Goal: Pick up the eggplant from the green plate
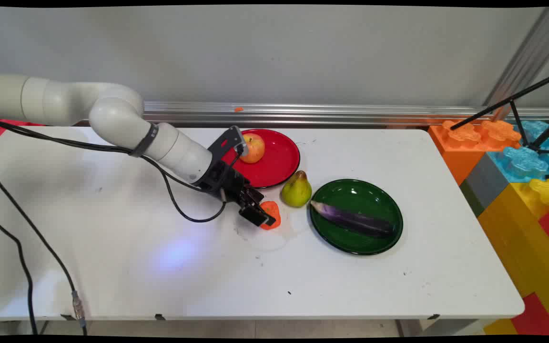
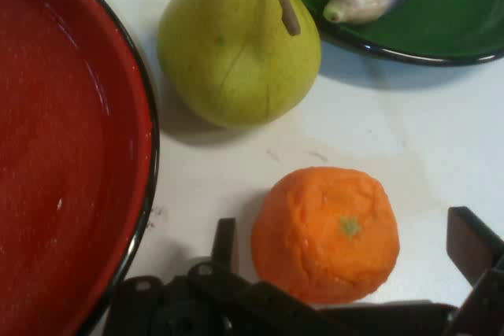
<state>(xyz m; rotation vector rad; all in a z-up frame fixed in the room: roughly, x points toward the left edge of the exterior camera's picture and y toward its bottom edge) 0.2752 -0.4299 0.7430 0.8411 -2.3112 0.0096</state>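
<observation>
Straddling a small round orange fruit [image 2: 327,234], the black two-finger gripper [image 2: 354,245] stood open low over the white table [image 1: 112,247], one finger on each side of the fruit with gaps showing. Just beyond sat a yellow-green pear [image 2: 236,45], between a glossy red plate [image 2: 63,155] holding an apple [image 1: 253,147] and a dark green plate [image 1: 355,216] bearing a purple eggplant [image 1: 350,220].

White table [image 1: 112,267]: plates [image 1: 281,157], pear [image 1: 296,190], orange [image 1: 271,214]
</observation>
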